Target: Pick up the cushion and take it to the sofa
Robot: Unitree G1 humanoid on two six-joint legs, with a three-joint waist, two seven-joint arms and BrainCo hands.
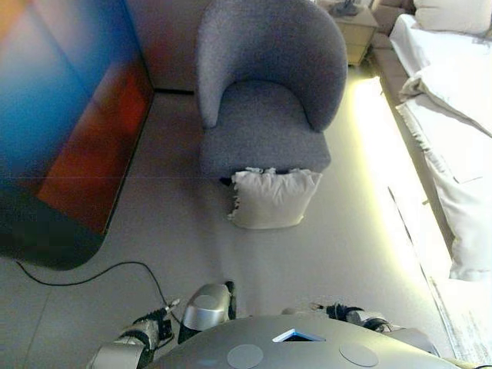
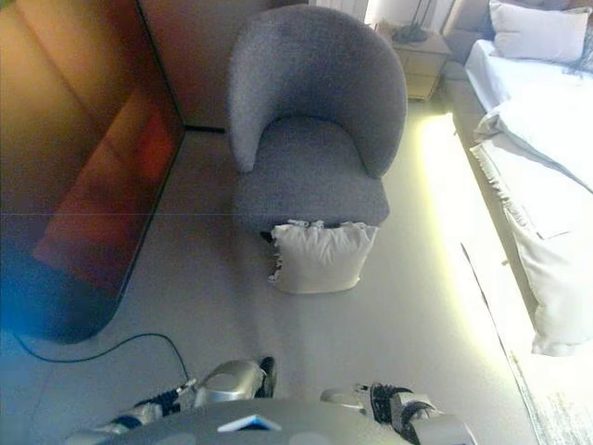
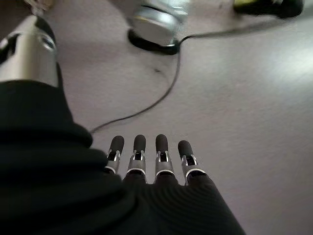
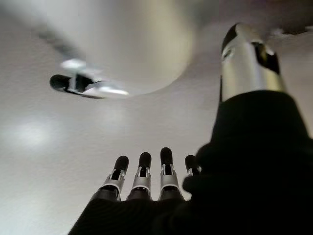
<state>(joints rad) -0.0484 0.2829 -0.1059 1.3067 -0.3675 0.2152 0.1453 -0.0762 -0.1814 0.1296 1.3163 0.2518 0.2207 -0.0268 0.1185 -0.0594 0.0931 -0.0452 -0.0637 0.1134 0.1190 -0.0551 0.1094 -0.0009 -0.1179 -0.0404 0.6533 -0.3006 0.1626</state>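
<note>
At far left we see a dark red-brown panel [image 2: 88, 176] w/ a glossy face, standing along the floor [image 1: 154, 231]. Our left hand [image 3: 146, 161] hangs low by our side, fingers straight & relaxed over bare floor, holding nothing. Centre of scene: the grey armchair [image 1: 265, 92], the only seat we can see & so prob. the "sofa" meant, w/ an empty seat. The cushion [image 1: 273, 197], cream-white, stands on the floor, leaning against the chair's front edge, touching it. Our right hand [image 4: 146, 176] also hangs low on the other side, fingers straight & spread loosely, empty. Further right, a bed [image 1: 453, 115] w/ white bedding, plus a small nightstand [image 2: 417, 60] beyond the chair. Step in hand, as we judge it: approach, pick-up not yet begun; both hands well apart from the cushion. Next move calls for stepping fwd, bending down, bringing both hands either side of the cushion, then lifting it onto the seat just above.
</note>
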